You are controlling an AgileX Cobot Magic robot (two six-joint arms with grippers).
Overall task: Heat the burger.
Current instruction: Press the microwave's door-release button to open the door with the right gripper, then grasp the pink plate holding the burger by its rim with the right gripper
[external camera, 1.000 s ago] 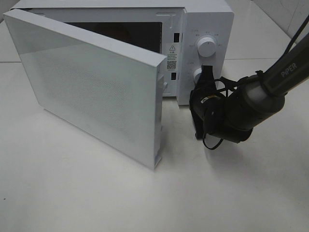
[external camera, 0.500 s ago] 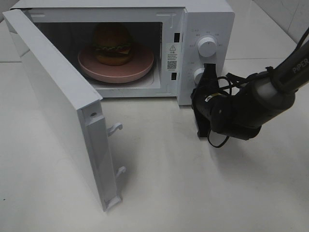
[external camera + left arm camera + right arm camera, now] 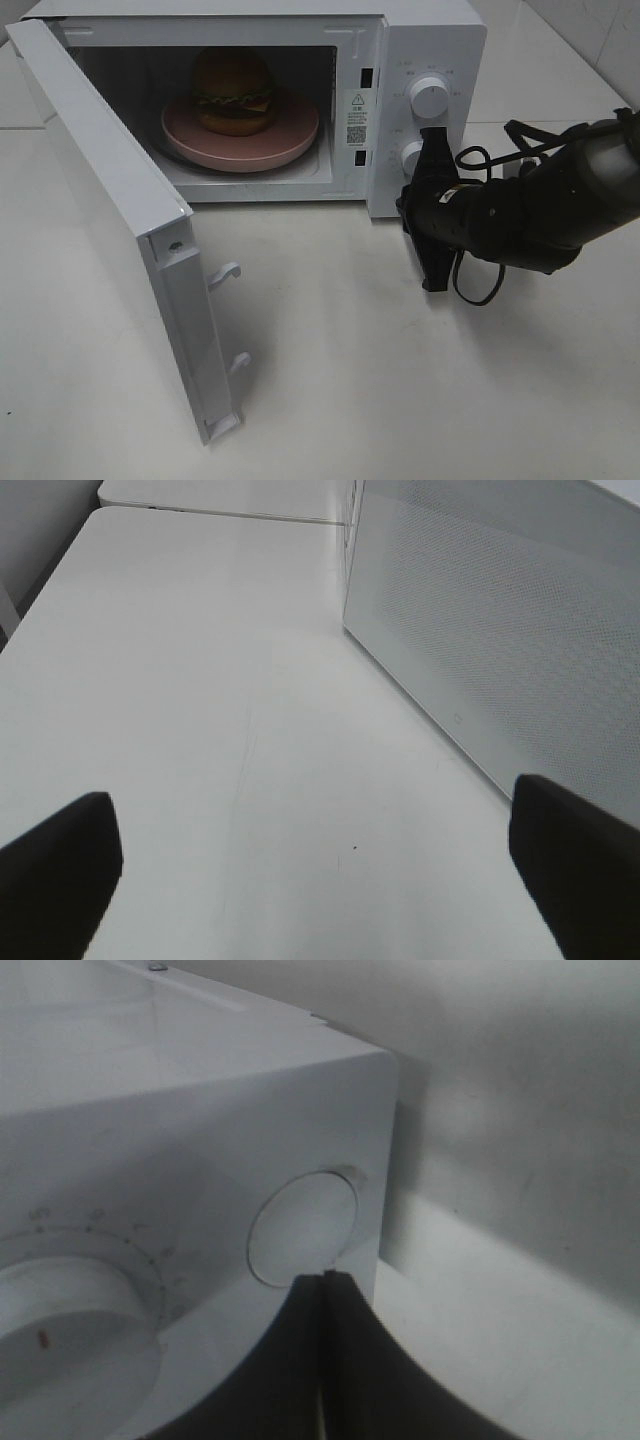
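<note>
White tabletop [image 3: 400, 400], upper frame: burger [image 3: 233, 92] on pink plate [image 3: 290, 140] inside open microwave [image 3: 425, 40]; right claw [image 3: 431, 140] clenched at lower knob [image 3: 409, 155], left claw [image 3: 318, 855] spread wide.

The pale, glossy surface [image 3: 330, 400] carries a white microwave [image 3: 440, 60] standing at its far side. The microwave's open door [image 3: 110, 200] swings out over the surface on the left. In the left wrist view, a tiny dark speck [image 3: 354, 847] lies on the surface.
</note>
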